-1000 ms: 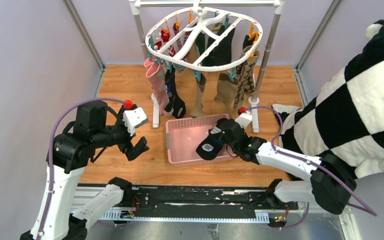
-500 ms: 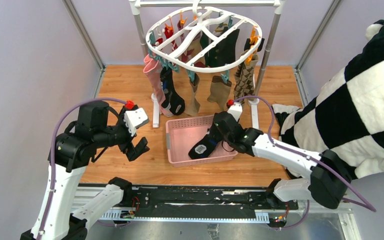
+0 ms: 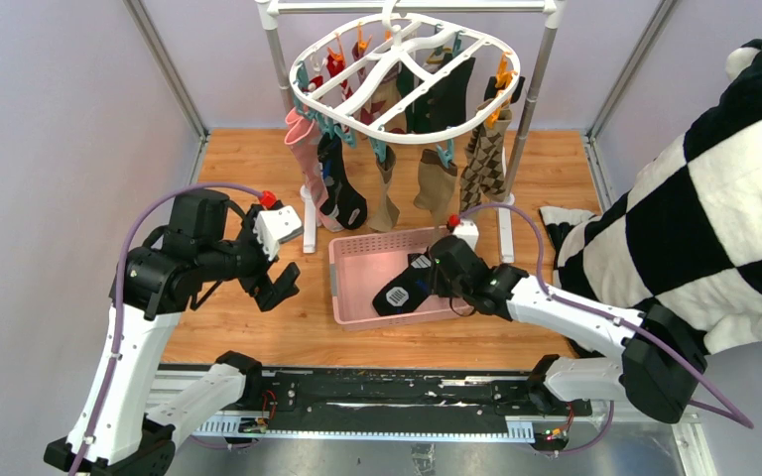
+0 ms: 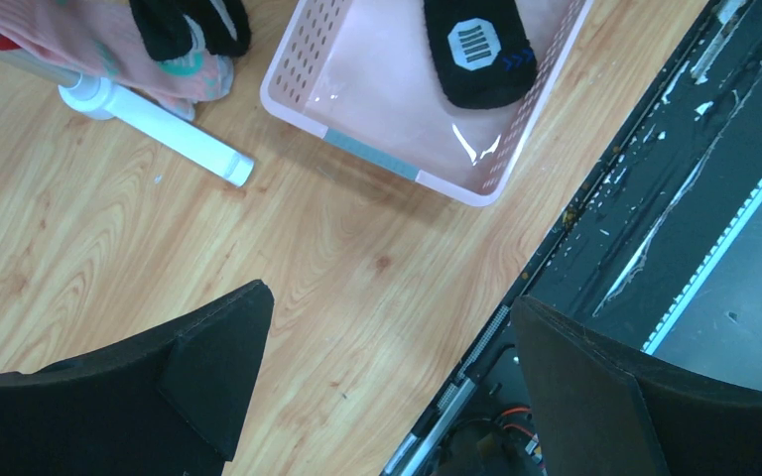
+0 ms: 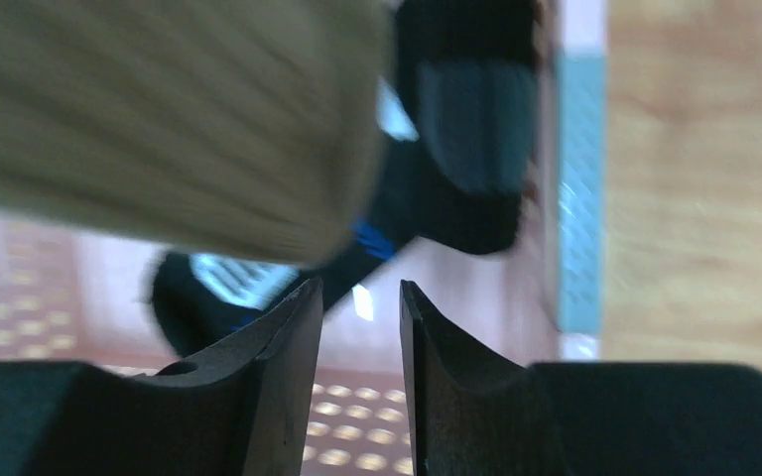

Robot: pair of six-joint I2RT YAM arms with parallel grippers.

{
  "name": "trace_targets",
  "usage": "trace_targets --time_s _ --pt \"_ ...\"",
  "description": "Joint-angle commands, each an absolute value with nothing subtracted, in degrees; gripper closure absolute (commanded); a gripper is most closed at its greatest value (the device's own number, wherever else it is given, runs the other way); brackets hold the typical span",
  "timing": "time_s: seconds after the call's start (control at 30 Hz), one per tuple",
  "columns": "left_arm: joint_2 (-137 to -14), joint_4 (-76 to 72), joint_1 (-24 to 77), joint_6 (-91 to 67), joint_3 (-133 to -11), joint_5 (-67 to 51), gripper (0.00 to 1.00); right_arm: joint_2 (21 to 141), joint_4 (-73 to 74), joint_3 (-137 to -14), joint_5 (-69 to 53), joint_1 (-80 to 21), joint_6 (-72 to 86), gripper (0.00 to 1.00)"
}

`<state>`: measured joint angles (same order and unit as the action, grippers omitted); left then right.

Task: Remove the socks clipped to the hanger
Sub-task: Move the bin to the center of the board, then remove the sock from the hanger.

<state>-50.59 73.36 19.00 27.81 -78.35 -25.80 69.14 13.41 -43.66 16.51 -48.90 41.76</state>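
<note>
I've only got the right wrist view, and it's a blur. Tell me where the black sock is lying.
Observer: The black sock lies on the floor of the pink basket.
Operator: Report the left gripper.
Observer: The left gripper is open and empty, over the wooden table to the left of the basket.
Operator: Tell me what's left on the hanger.
Observer: Several socks hang clipped to the hanger, among them a pink sock and an argyle sock.
</note>
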Motion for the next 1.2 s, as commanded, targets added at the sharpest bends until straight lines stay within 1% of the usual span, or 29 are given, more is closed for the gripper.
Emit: trace_targets --time_s 0.0,0.13,0.27,0.37,0.43,0.53,0.67,0.77,0.83,0.9,0.97,1.0,1.03,1.1,1.17 --pt "-50.34 73.3 19.25 27.44 -78.29 -23.95 0.0 67.55 19.56 -36.96 24.32 -48.88 45.75 0.62" --pt "-50.68 73.3 19.25 27.68 -78.28 -24.07 0.0 59.15 25.07 -33.07 30.02 -48.91 49.16 0.67" --pt "-51.61 73.21 19.17 27.83 -78.44 -25.14 0.0 52.65 28.98 -32.17 30.24 -48.95 48.99 0.68" --pt "-52.2 73.0 19.16 27.67 -78.48 -25.71 0.0 51.5 29.49 -33.89 28.52 -49.03 46.7 0.63" --pt "-52.42 72.24 19.16 27.13 -78.15 -25.56 0.0 51.83 30.8 -37.52 28.52 -50.65 44.96 0.6" --pt "-52.7 70.21 17.62 25.92 -78.09 -25.2 0.0 53.24 31.18 -46.08 35.07 -58.32 41.42 0.52" --pt "-56.3 69.87 7.77 26.08 -80.6 -31.53 0.0 60.46 28.3 -58.37 42.34 -70.34 33.89 0.45" --pt "-60.07 69.94 0.47 25.73 -82.74 -37.09 0.0 69.09 23.48 -68.08 40.66 -74.25 26.94 0.4" --pt "-62.0 69.96 -4.31 25.37 -83.74 -39.84 0.0 76.69 19.78 -73.95 38.36 -74.78 22.44 0.34" --pt "-63.07 69.96 -6.05 25.06 -84.4 -41.41 0.0 82.81 15.02 -78.7 38.22 -74.79 18.62 0.28" --pt "-63.35 69.93 -7.53 24.95 -84.87 -42.69 0.0 88.44 10.25 -82.59 39.43 -74.51 14.95 0.15" --pt "-63.41 69.91 -8.38 24.71 -85.12 -43.4 0.0 91.32 8.94 -84.76 39.88 -73.9 14.05 0.06" --pt "-63.45 69.93 -9.14 24.58 -85.3 -44.13 0.0 93.7 8.57 -86.81 40.46 -73.0 14.08 0.02" --pt "-63.48 69.98 -10.45 24.43 -85.65 -45.31 0.0 98.01 7.46 -90.15 41.94 -70.81 14.11 0.0" --pt "-63.37 69.96 -11.35 24.56 -85.86 -46.08 0.0 100.97 2.72 -90.92 43.83 -69.07 11.75 0.0"
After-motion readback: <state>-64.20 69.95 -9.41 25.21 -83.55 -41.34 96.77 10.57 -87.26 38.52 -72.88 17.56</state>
